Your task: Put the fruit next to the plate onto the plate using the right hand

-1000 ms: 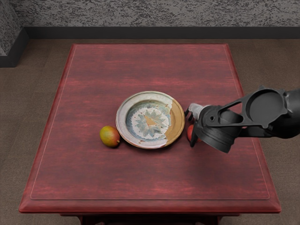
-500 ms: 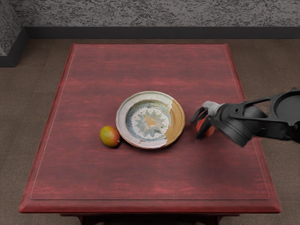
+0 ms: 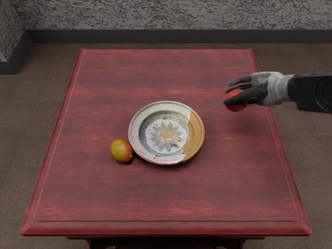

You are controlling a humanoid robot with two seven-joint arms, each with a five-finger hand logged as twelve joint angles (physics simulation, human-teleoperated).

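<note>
**Red fruit in grasp, plate not yet reached**

The right robot hand [image 3: 254,89] reached in from the right edge, its dark fingers [image 3: 240,81] curled around a small round red fruit [image 3: 236,104]. The fruit appeared to be held clear of the dark red wooden worktop [image 3: 155,78]. It was well apart from the round ceramic plate with floral centre and ochre rim [image 3: 197,136], beyond it and to its right. A yellow-red mango-like fruit [image 3: 121,151] lay just beside the plate's left rim. The left arm was not visible.

Judgement: transport step, roughly halfway. Carry the fruit over the floral centre and lower it close before loosening the grip. Dropped from height, a round fruit would likely roll over the shallow rim.
</note>
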